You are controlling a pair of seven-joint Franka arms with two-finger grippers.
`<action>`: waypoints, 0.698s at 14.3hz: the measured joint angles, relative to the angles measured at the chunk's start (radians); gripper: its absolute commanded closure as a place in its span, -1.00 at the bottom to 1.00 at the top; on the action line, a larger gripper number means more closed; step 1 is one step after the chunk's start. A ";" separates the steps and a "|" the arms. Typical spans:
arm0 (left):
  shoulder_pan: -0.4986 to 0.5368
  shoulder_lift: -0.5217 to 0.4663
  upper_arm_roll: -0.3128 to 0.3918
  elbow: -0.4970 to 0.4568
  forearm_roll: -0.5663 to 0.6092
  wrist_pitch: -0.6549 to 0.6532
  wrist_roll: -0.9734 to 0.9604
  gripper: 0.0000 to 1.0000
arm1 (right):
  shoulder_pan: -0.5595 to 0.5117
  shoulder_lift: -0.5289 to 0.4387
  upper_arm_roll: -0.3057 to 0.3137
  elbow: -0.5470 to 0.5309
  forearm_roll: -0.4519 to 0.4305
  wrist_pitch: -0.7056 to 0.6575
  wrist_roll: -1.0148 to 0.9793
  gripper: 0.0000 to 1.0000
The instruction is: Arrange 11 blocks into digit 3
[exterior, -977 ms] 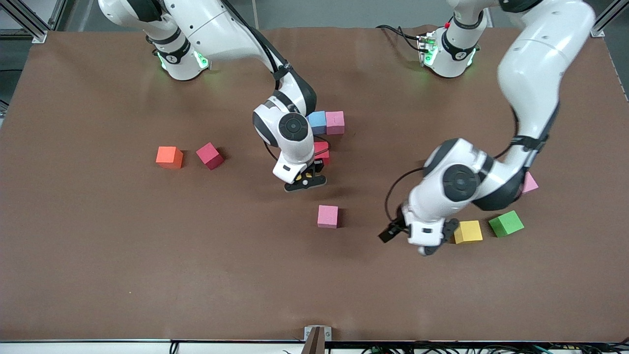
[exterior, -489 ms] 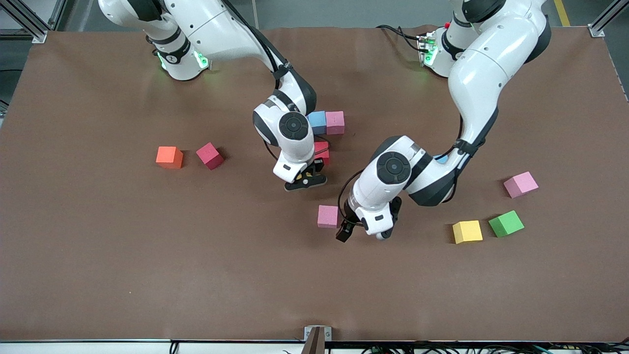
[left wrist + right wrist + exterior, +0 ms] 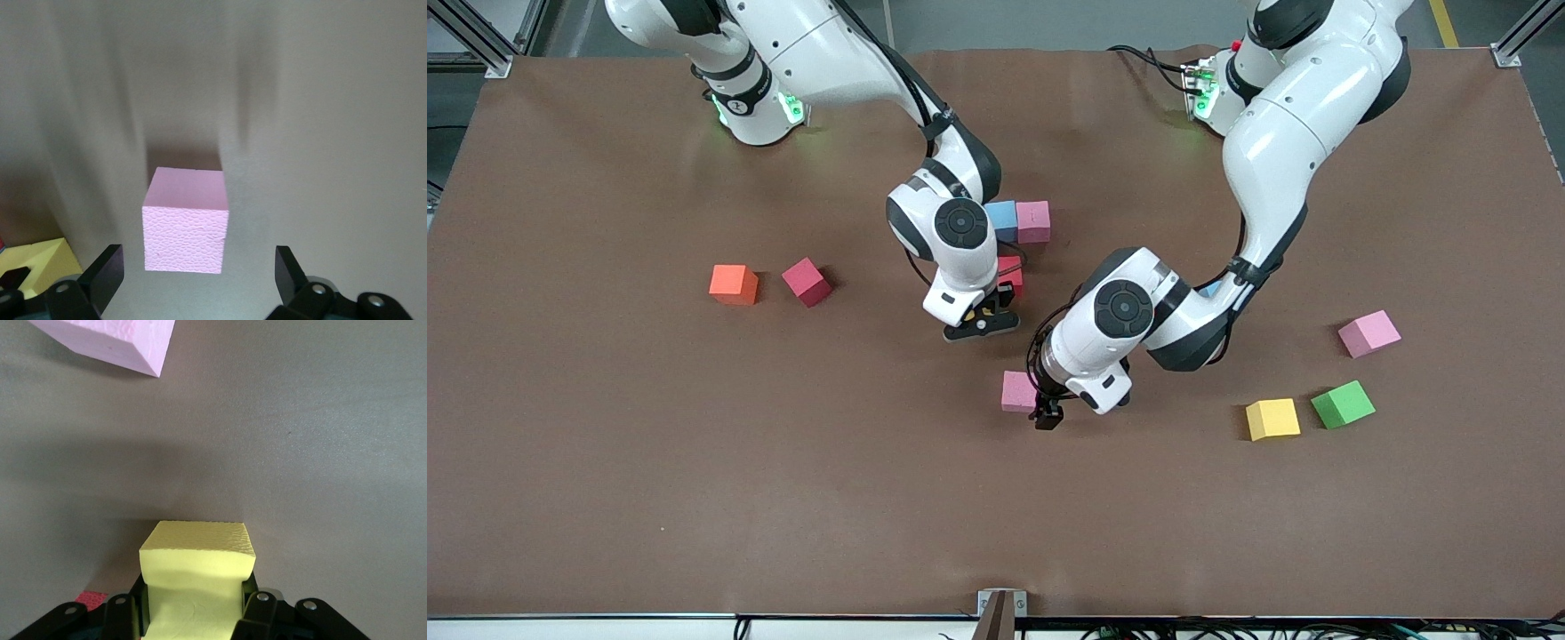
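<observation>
Right pincer (image 3: 980, 322) clenched on a yellow cube (image 3: 197, 573), fingers (image 3: 259, 613) pinching its sides, hanging over bare desk (image 3: 605, 444) just beside a red cube (image 3: 1009, 271); left pincer (image 3: 1047, 411) released, jaws wide, down over the pink cube (image 3: 1017, 391) near desk centre, fingers (image 3: 290, 273) straddling that cube (image 3: 186, 230) with a gap each side, not touching; second yellow cube (image 3: 1272, 419) and green cube (image 3: 1343, 404) side by side toward the left arm's end, nearer the front camera than another pink cube (image 3: 1369, 333) sitting at about 1 o'clock from the green; light blue cube (image 3: 1002, 220) touching a pink cube (image 3: 1033, 220) at roughly 12 o'clock from the right pincer, red cube between that pair and the pincer, partly hidden by the wrist; a sliver of another light blue cube (image 3: 1210, 289) showing under the left forearm; darker red cube (image 3: 807, 282) turned askew, orange cube (image 3: 734, 284) just beside it toward the right arm's end; digit 3 not formed, only the blue-pink pair and the red one close together, the rest of the blocks scattered; purple cubes not seen.
</observation>
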 measured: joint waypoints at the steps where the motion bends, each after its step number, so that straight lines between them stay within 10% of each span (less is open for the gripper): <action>1: 0.000 0.008 0.000 0.000 -0.011 0.000 -0.002 -1.00 | 0.000 -0.003 0.000 -0.004 0.000 0.000 0.000 0.96; 10: -0.045 0.046 0.049 0.000 -0.029 0.000 0.001 -1.00 | 0.001 -0.006 0.000 -0.009 0.000 0.007 0.006 0.96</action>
